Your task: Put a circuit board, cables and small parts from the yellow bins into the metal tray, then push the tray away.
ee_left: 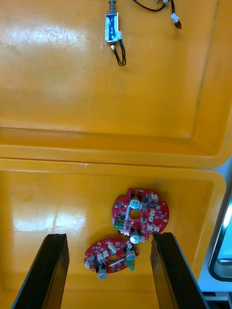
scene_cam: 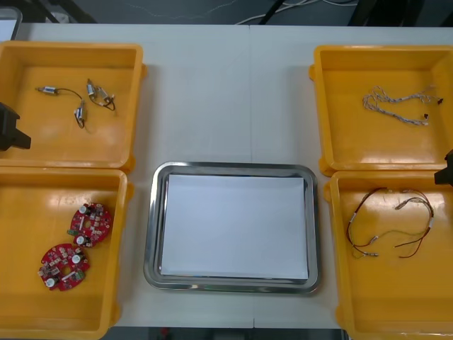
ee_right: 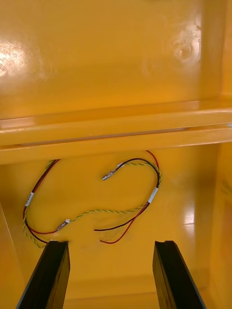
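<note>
My left claw point(ee_left: 110, 236) hangs wide open, empty, over the near left yellow bin point(scene_cam: 28, 283), where two round red circuit boards point(scene_cam: 90, 224) studded with small components lie close together. My right claw point(ee_right: 111, 243), equally open and empty, hangs above the red and yellow cables point(ee_right: 96, 207). The white-lined metal tray point(scene_cam: 150, 234) sits between the bins.

The front camera looks steeply down on the surface point(scene_cam: 205, 99). The left wrist camera hangs close over the circuit boards point(ee_left: 140, 215), the right over the red and yellow cable point(ee_right: 153, 194); the front view shares both.
</note>
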Tool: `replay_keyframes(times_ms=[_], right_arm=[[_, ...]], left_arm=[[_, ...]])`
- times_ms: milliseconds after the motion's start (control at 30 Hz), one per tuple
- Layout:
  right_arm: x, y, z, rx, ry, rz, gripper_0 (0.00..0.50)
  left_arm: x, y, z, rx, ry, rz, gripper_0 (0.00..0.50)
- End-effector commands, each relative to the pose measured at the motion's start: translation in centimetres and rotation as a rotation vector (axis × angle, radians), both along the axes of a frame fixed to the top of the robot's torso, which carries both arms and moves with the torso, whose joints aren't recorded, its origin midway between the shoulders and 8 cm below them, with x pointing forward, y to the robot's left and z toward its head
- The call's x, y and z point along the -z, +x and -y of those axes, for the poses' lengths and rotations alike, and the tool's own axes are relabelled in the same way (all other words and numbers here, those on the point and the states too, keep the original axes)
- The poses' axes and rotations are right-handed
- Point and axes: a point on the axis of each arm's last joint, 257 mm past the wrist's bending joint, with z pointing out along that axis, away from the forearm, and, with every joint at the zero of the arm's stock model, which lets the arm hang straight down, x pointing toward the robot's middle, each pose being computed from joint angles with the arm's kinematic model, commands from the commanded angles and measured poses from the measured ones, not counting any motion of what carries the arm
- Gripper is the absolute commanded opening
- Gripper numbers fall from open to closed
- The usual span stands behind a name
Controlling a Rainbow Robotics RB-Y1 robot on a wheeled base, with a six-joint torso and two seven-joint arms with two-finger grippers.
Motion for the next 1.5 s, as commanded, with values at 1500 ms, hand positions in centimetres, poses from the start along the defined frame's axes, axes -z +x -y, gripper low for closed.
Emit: replay_keyframes(times_ms=[1500], right_arm=[[-0.9,-0.3,1.9,0.131,0.002,0.044,0.5]], left_arm=[[0.4,-1.3,-1.5,0.049,0.03,-0.026,0.5]])
